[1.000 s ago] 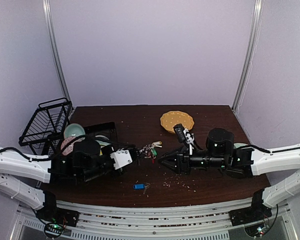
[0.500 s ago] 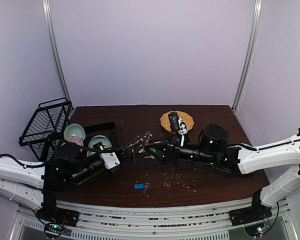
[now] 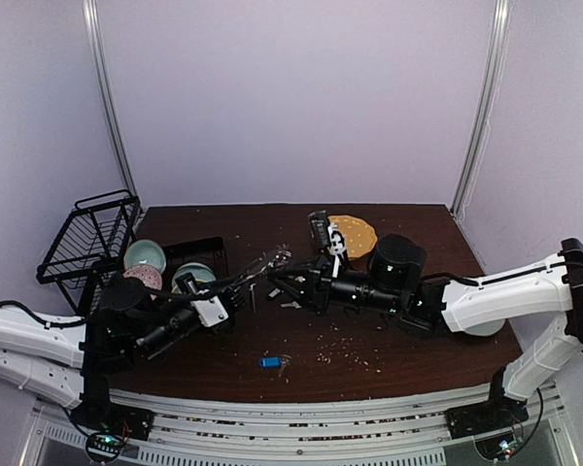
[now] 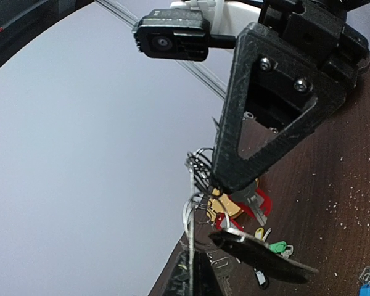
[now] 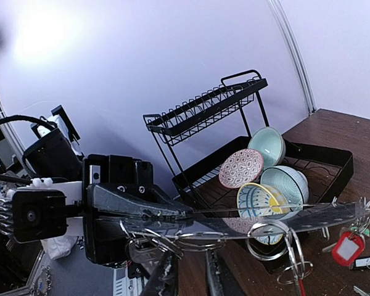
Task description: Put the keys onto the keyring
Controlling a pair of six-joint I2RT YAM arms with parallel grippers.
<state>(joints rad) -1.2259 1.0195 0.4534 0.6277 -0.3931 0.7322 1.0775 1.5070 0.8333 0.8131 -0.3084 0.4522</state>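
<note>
The keyring [image 3: 272, 260], a thin grey ring, hangs in the air between my two grippers with several small rings and keys on it. My left gripper [image 3: 245, 294] is shut on its edge. In the left wrist view the ring [image 4: 190, 209] is edge-on and runs down into my gripper [image 4: 200, 266]. Keys with red [image 4: 262, 203] tags hang below; those with green [image 4: 276, 246] and yellow tags lie on the table. My right gripper [image 3: 278, 282] meets the bunch from the right, its fingers [image 5: 168, 277] nearly closed on a key's small ring [image 5: 203, 237]. A blue-tagged key [image 3: 270, 362] lies on the table.
A black dish rack [image 3: 87, 238] stands at the far left, with a black tray [image 3: 204, 250] holding patterned bowls [image 3: 146, 255] beside it. The orange dotted plate [image 3: 355, 233] lies at the back centre, behind the right arm. Crumbs are scattered on the dark wooden table [image 3: 418, 349].
The right arm reached left to the bunch of keys. Both grippers then rose and moved left and back, lifting the ring and keys higher. The blue-tagged key stayed put.
</note>
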